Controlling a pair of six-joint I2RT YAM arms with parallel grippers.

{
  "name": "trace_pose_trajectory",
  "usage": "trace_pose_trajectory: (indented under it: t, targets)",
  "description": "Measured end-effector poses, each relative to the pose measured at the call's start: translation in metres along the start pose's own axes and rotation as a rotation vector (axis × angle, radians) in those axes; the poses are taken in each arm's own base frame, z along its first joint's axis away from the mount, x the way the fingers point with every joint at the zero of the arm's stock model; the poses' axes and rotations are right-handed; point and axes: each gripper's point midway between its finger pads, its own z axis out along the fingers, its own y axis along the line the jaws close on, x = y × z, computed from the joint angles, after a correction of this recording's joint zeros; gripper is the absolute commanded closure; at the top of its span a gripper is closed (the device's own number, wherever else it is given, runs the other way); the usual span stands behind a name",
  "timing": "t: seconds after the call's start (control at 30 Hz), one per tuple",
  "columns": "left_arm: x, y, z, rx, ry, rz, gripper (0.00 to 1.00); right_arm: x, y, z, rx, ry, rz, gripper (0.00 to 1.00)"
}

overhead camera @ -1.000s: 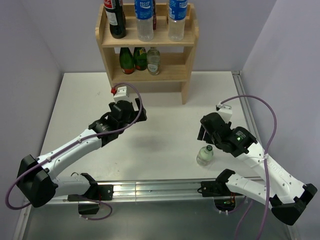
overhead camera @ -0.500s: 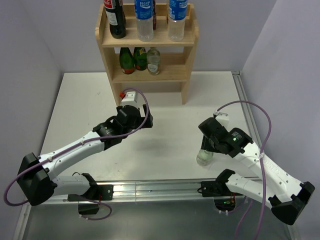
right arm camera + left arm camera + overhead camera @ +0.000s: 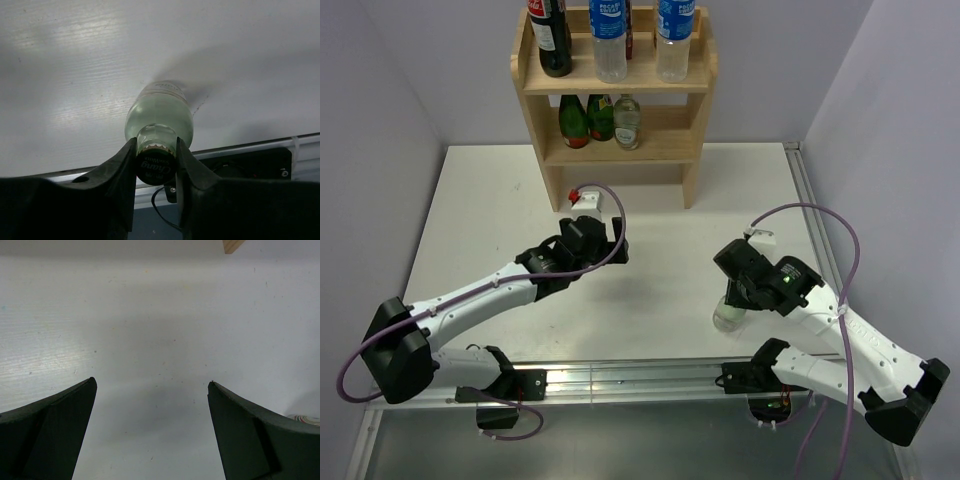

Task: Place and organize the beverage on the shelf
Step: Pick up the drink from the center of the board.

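R gripper pinches bottle by its cap; glass body directly below fingers, standing on table. L gripper spread, nothing between. The shelf sits well ahead-left of R gripper. Grip looks high & narrow: lift straight, slow, keep bottle vertical, avoid swing.

Right hand tight around bottle cap

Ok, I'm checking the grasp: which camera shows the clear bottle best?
The right wrist view: the clear bottle fills the centre, cap pinched by the right gripper. Top external shows only its lower body under the arm; left wrist doesn't clearly show it.
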Motion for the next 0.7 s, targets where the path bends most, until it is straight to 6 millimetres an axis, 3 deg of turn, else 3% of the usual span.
trace_pose_trajectory:
  t: [0.1,0.2,0.33,0.53,0.7]
  targets:
    - [0.002,-0.003,0.000,0.011,0.004,0.005,0.01,0.001,0.000,-0.001,-0.001,0.007,-0.006,0.96]
    - [0.002,-0.014,0.001,0.062,-0.007,0.016,0.00,0.002,0.002,-0.002,0.000,0.018,-0.017,1.00]
    - [0.015,-0.031,0.001,0.169,-0.018,0.048,0.00,-0.002,0.008,-0.008,-0.001,0.045,-0.051,1.00]
    - [0.051,-0.051,-0.003,0.373,-0.048,0.144,0.00,-0.027,0.026,-0.024,-0.039,0.016,-0.089,1.00]
    - [0.056,-0.086,-0.022,0.570,-0.164,0.240,0.00,-0.049,0.041,-0.039,-0.077,-0.016,-0.125,1.00]
